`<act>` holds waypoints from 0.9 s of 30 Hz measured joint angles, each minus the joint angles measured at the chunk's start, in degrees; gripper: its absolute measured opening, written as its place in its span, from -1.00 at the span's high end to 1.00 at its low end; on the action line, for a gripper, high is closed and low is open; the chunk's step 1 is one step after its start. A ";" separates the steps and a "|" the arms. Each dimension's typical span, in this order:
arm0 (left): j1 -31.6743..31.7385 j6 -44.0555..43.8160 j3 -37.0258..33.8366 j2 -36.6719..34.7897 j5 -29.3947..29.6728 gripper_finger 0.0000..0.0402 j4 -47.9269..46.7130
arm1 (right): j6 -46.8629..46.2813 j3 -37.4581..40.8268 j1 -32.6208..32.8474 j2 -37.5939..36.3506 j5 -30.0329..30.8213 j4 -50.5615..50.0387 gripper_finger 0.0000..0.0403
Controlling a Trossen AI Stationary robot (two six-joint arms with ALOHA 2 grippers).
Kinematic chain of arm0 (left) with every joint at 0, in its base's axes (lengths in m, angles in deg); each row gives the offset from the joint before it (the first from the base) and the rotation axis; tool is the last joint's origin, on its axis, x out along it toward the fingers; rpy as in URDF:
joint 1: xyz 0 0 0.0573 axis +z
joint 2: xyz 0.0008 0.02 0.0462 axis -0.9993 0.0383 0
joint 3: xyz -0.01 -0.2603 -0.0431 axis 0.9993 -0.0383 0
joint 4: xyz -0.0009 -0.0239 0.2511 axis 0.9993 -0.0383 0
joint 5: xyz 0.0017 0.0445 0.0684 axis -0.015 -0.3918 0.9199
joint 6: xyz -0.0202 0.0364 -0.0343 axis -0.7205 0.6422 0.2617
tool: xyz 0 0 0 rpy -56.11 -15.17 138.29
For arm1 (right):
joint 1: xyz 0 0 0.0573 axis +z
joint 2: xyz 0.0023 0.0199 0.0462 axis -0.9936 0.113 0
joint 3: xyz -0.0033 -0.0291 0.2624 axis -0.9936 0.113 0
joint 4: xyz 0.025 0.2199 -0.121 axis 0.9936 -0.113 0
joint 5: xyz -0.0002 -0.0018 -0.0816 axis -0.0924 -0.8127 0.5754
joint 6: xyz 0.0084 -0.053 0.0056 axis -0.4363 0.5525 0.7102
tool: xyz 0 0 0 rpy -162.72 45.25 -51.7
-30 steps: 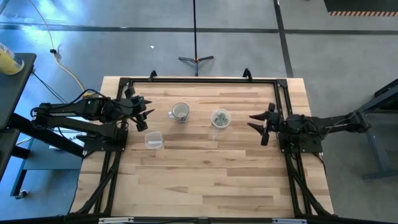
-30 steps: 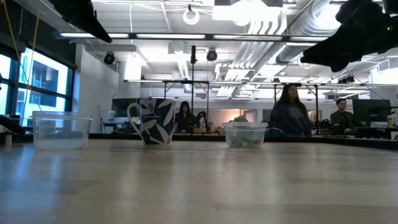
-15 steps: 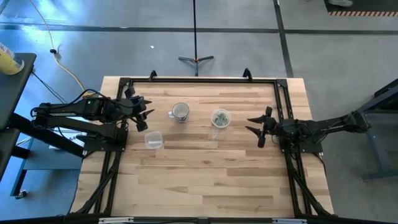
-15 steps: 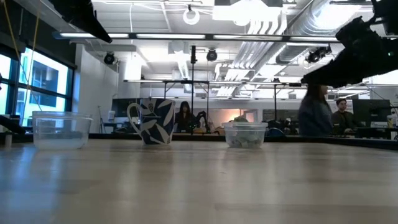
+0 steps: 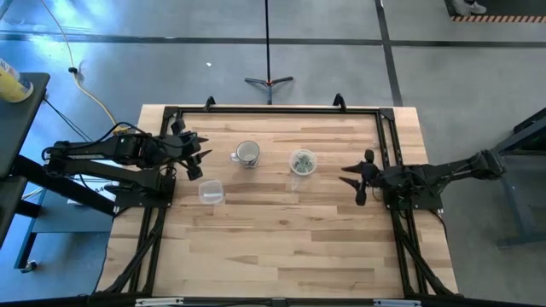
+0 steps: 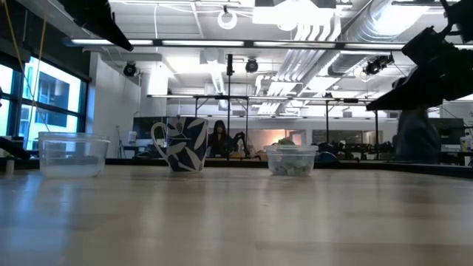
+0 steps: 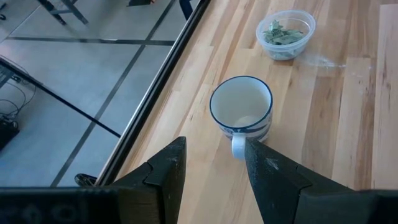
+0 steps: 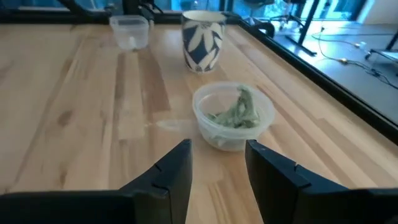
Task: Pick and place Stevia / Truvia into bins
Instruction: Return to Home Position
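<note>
A small round clear cup [image 5: 302,161] with a whitish rim stands on the table at centre right; pale green dried leaves [image 8: 238,110] lie piled inside it. It also shows in the left wrist view [image 7: 285,34] and the low view [image 6: 291,159]. My right gripper [image 5: 360,180] is open and empty, above the table to the right of the cup; its fingers frame the cup in the right wrist view [image 8: 216,171]. My left gripper [image 5: 198,158] is open and empty at the table's left edge, left of the mug.
A blue-and-white leaf-patterned mug [image 5: 246,154] with a handle stands left of the cup. A squarish clear plastic tub [image 5: 211,192] stands nearer the front left. A black frame rail [image 5: 273,109] runs along the table's far and side edges. Bare wood lies toward the near edge.
My right gripper has turned and dipped a little lower. A person in the room behind has walked to the right. The cup, mug and tub have stayed still.
</note>
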 joint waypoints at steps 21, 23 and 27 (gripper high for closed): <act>0.01 0.01 0.00 -0.01 0.02 0.00 0.02 | -6.02 -0.11 1.09 -0.11 -7.84 -1.02 0.30; 0.00 0.00 0.00 -0.02 0.02 0.00 0.01 | -6.00 -0.11 1.09 -0.11 -8.42 -1.04 0.30; 0.00 0.00 0.00 0.00 0.02 0.00 0.00 | -5.99 -0.11 1.09 -0.11 -9.36 -1.04 0.30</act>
